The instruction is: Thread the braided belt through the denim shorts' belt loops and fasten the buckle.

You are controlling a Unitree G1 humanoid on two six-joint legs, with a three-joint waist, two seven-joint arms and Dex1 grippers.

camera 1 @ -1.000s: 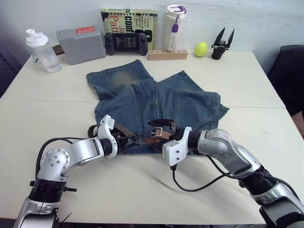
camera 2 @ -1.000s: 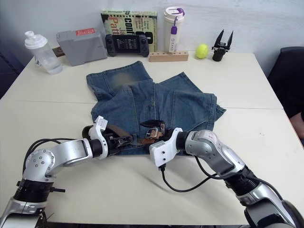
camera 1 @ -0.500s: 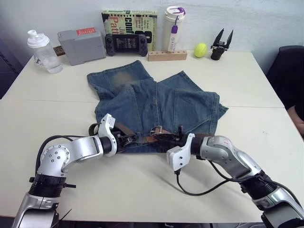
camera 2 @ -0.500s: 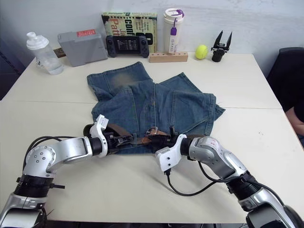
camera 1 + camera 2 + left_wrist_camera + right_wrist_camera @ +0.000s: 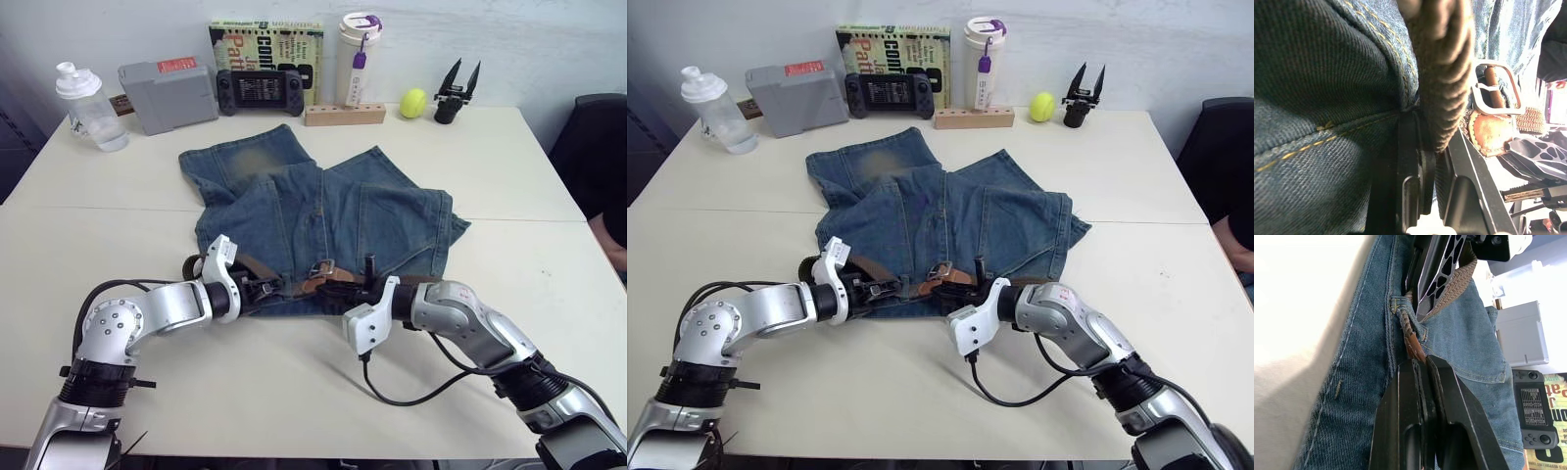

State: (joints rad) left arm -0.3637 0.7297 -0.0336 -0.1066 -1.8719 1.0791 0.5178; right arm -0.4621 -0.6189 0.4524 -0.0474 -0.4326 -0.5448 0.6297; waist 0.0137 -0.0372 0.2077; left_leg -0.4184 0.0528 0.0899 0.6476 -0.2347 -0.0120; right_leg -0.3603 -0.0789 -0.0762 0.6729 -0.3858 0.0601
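The denim shorts (image 5: 323,211) lie flat mid-table, waistband toward me. Along that waistband runs the braided belt (image 5: 257,269), with its silver buckle (image 5: 323,268) and tan tab near the middle. My left gripper (image 5: 269,287) is at the waistband left of the buckle, shut on the braided belt (image 5: 1444,73) and the denim edge; the buckle (image 5: 1496,88) sits just beyond it. My right gripper (image 5: 343,286) comes in from the right, shut on the belt's tan leather end (image 5: 1413,345), which emerges from a belt loop (image 5: 1400,308).
Along the table's far edge stand a clear bottle (image 5: 88,103), grey box (image 5: 167,91), game controller (image 5: 263,90), book (image 5: 266,44), white tumbler (image 5: 361,54), wooden block (image 5: 345,114), tennis ball (image 5: 414,101) and a spare black gripper (image 5: 458,90). A dark chair (image 5: 598,157) is at right.
My right gripper, open a second ago, has dropped to the waistband and shut on the belt's leather end. The left gripper has kept its grip in place.
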